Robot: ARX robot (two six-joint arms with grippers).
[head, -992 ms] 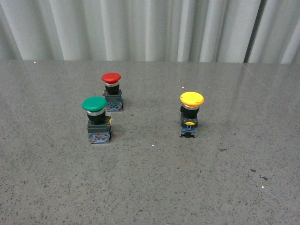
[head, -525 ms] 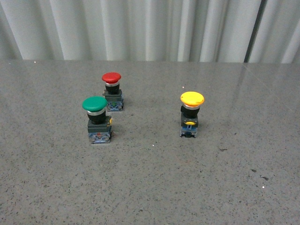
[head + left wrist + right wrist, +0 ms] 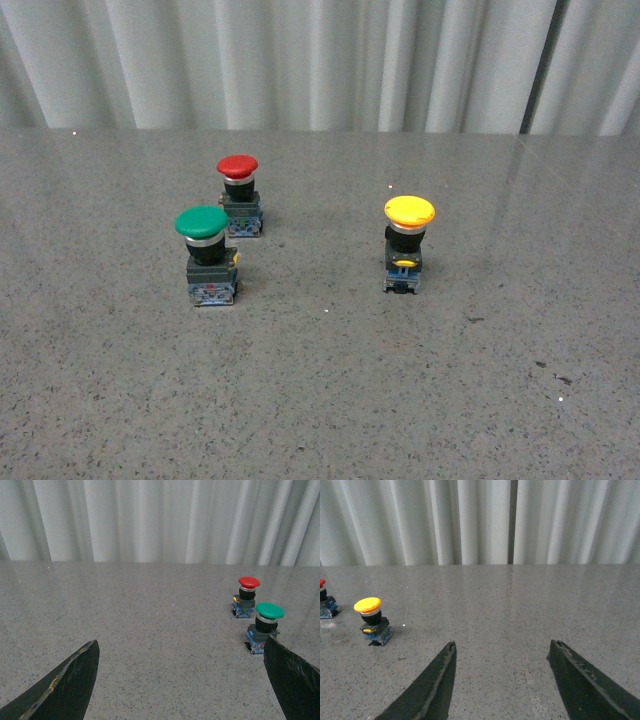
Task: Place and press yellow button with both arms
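Observation:
The yellow button (image 3: 408, 245) stands upright on the grey table, right of centre in the front view, with a wide yellow cap over a dark base. It also shows in the right wrist view as the yellow button (image 3: 371, 620), well off to one side of my open right gripper (image 3: 503, 644), which holds nothing. My left gripper (image 3: 181, 640) is open over bare table, and the yellow button is out of its view. Neither arm appears in the front view.
A green-capped switch (image 3: 208, 255) and a red-capped switch (image 3: 240, 194) stand left of the yellow one; the green-capped switch (image 3: 263, 627) sits close by one left finger (image 3: 292, 680). A pleated curtain (image 3: 320, 60) runs behind the table's far edge.

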